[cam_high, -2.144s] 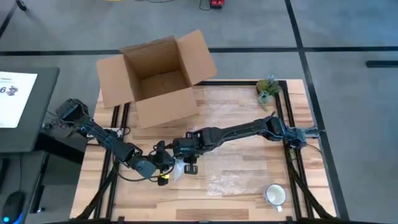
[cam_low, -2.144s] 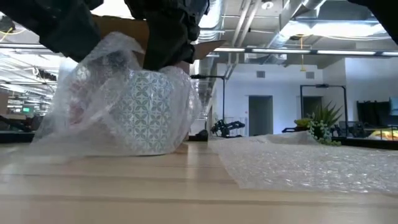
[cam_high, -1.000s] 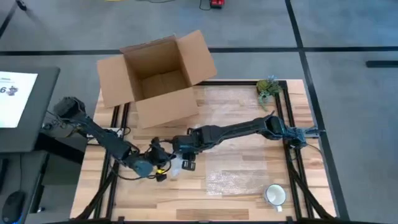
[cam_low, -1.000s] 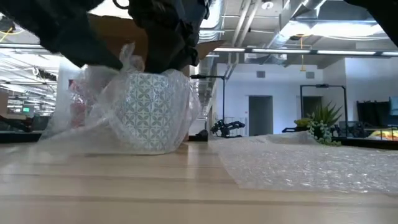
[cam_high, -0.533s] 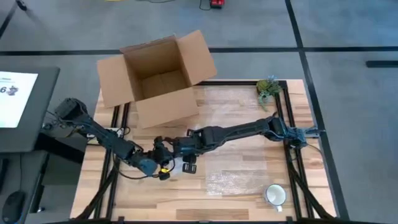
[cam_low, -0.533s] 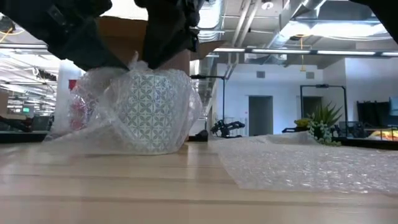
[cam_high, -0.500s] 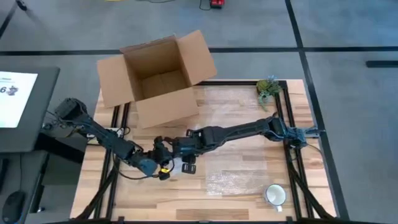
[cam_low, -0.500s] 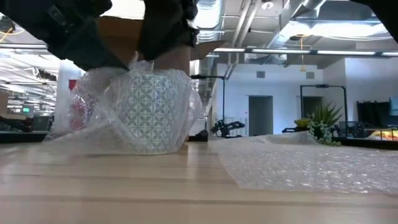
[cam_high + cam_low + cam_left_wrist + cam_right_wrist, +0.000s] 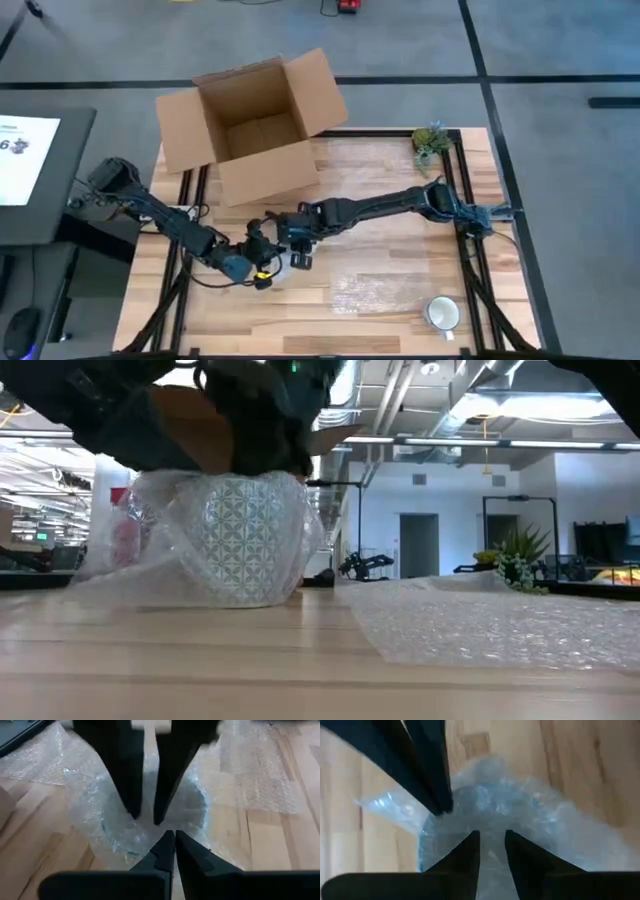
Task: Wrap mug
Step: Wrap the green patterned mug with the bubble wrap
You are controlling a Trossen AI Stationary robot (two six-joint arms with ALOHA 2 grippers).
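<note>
Pale wooden planks make up the slatted table top (image 9: 380,270), which carries everything, framed by black rails. At its far left corner stands a big brown cardboard box (image 9: 250,125) with its flaps open. A sheet of clear bubble wrap (image 9: 500,625) lies flat across the right half of the table. The two dark arms meet at the table's left middle, above the patterned pale green-and-white mug (image 9: 243,540), which stands upright on the wood there, swathed in a crumpled sheet of clear bubble wrap (image 9: 130,555) that trails off to one side along the table. The left gripper (image 9: 170,836) hangs just over the mug's top with its fingers pressed nearly together; whether a fold of the wrap is pinched between their tips cannot be told. The right gripper (image 9: 491,836) points down at the mug's mouth from the other side, its fingers parted by a narrow gap and, as far as shows, grasping nothing. In the left wrist view the two grippers' tips almost touch above the wrapped rim. A small green potted plant (image 9: 432,140) sits at the far right corner, and a small white mug (image 9: 443,314) stands alone near the near right corner.
</note>
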